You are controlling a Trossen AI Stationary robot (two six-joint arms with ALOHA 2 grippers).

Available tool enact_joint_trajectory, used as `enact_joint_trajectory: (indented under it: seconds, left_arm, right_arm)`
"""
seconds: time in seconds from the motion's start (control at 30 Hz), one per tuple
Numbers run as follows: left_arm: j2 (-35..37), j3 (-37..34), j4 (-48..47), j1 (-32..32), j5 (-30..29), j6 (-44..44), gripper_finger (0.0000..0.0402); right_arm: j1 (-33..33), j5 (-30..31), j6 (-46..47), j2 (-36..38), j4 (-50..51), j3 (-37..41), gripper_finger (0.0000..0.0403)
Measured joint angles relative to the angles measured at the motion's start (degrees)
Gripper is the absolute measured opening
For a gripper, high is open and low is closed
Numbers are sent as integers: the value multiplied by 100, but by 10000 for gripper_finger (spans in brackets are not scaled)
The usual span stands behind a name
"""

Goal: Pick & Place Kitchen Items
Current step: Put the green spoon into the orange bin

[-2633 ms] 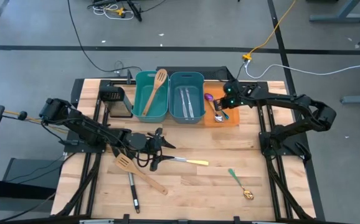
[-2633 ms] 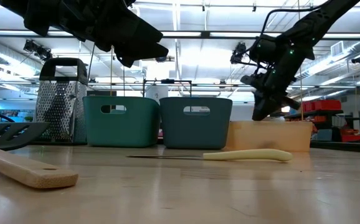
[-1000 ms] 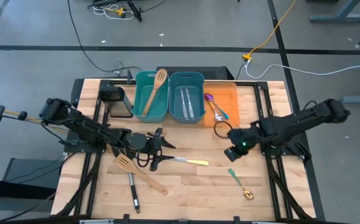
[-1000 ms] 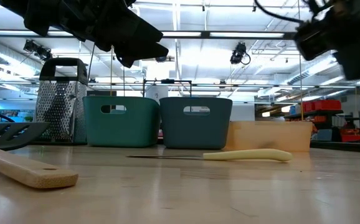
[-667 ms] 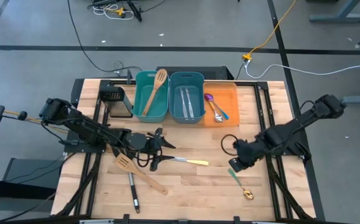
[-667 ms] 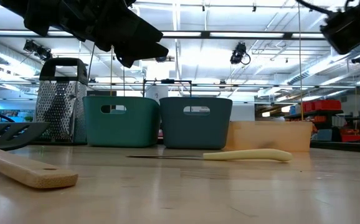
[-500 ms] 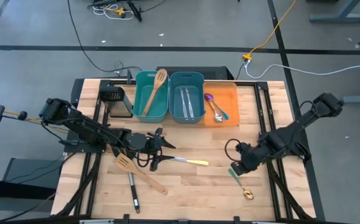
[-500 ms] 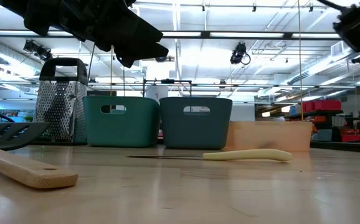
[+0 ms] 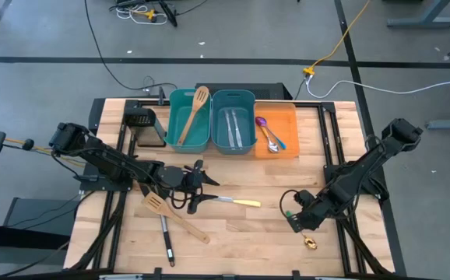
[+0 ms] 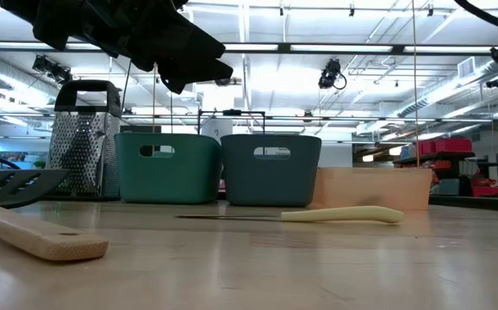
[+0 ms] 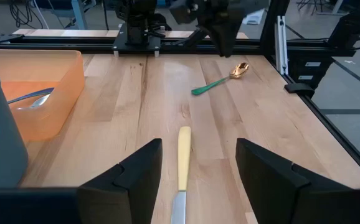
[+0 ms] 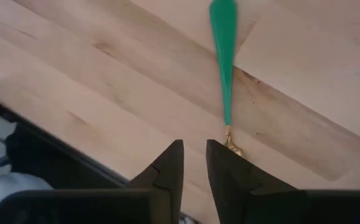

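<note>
High view: my right gripper (image 9: 293,222) has swung from orange bin (image 9: 288,118) down over green-handled spoon (image 12: 223,59) lying just ahead of fingertips; jaws nearly closed, holding nothing, next pick starting; left gripper (image 11: 195,177) spread, idle above yellow-handled knife (image 11: 184,157)

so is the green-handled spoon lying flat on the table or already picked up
Flat on the table. The gold-bowled, green-handled spoon rests on the wooden tabletop; the right gripper hovers above it, fingers slightly apart, not gripping it.

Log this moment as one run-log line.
right tool: above green-handled spoon, slightly open, empty | left tool: open over yellow-handled knife
</note>
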State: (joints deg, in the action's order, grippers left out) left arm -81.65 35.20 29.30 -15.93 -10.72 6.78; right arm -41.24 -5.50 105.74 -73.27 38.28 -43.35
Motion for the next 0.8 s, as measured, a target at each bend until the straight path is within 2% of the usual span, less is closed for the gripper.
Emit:
enact_joint_trajectory:
  seconds: [0.3, 0.8]
  left_arm:
    - [0, 0, -2, -1, 0, -6, 210]
    - [0, 0, -2, -1, 0, -9, 210]
  right_arm:
    - [-117, -360, -11, -769, -179, 0, 97]
    - [-138, -346, -121, -1497, -580, 0, 101]
